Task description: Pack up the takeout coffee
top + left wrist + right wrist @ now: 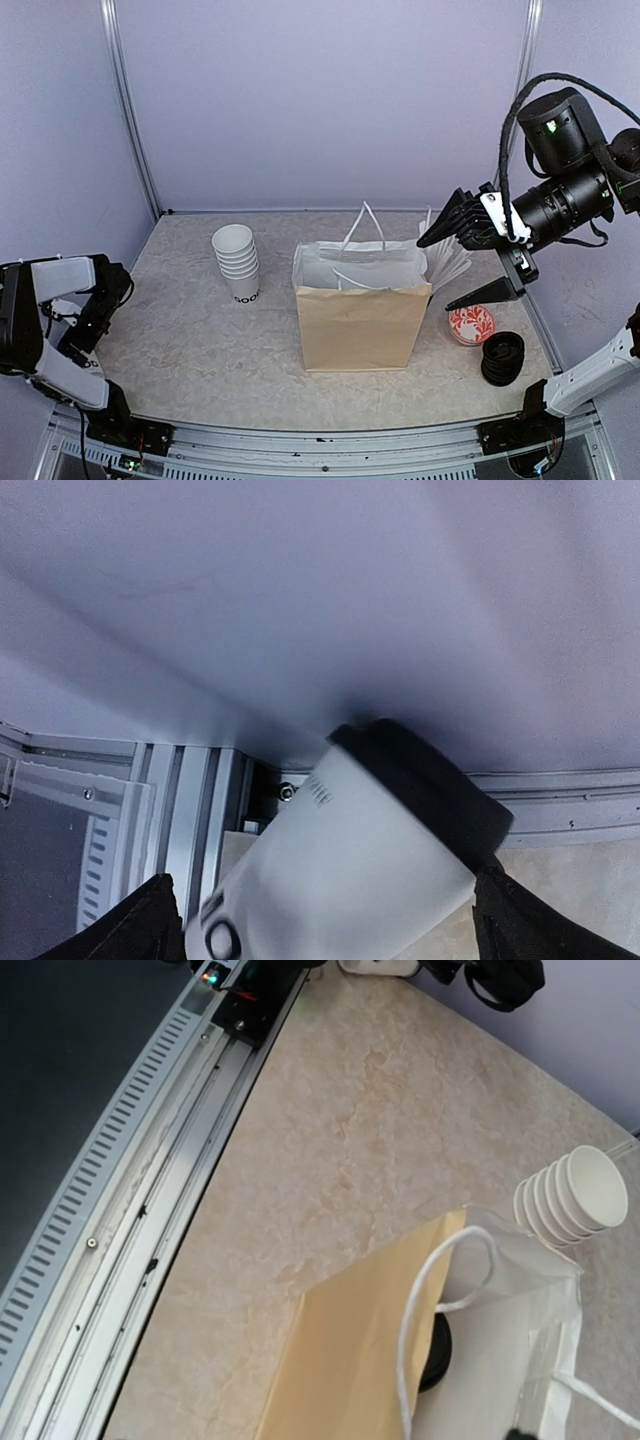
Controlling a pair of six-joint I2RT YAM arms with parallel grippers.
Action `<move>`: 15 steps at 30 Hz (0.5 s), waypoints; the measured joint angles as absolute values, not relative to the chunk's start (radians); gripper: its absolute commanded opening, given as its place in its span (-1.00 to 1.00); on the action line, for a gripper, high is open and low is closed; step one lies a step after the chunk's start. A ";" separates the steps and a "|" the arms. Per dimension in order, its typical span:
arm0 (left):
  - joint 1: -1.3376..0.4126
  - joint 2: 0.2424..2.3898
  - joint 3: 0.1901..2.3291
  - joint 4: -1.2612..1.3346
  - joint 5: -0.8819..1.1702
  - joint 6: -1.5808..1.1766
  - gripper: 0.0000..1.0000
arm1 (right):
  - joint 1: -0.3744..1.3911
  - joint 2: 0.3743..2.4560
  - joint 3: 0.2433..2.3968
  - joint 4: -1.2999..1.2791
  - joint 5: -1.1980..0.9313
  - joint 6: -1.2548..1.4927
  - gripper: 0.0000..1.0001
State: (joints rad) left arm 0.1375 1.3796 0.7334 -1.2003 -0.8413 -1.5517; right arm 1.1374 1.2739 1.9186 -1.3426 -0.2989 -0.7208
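A takeout coffee cup, white with black lettering and a black lid, lies tilted between my left gripper's two fingers, lid pointing up and away. The gripper is wide open, not shut on it. In the top view the left arm is folded at the table's left edge and hides the cup. My right gripper hangs open and empty above the right edge of the brown paper bag. The right wrist view looks down into the bag, where a black lid shows.
A stack of empty white cups stands left of the bag. White sticks rise by the bag's right edge. A red-and-white round thing and a pile of black lids sit at the right. The left wall is close to the coffee cup.
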 measured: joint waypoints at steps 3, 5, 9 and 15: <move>0.161 1.380 0.713 -1.121 -0.833 -1.485 0.98 | 1.137 1.274 1.917 -1.343 -0.299 -0.721 0.58; 0.184 1.393 0.703 -1.074 -0.820 -1.435 0.98 | 1.137 1.274 1.917 -1.343 -0.299 -0.721 0.58; 0.229 1.450 0.702 -0.996 -0.798 -1.377 0.98 | 1.137 1.274 1.917 -1.343 -0.299 -0.721 0.58; 0.203 1.497 0.702 -0.955 -0.734 -1.353 0.98 | 1.137 1.274 1.917 -1.343 -0.297 -0.722 0.58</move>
State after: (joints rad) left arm 0.2031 1.4975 0.7017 -0.9546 -0.7341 -1.3529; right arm 1.1374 1.2743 1.9175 -1.3426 -0.2966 -0.7219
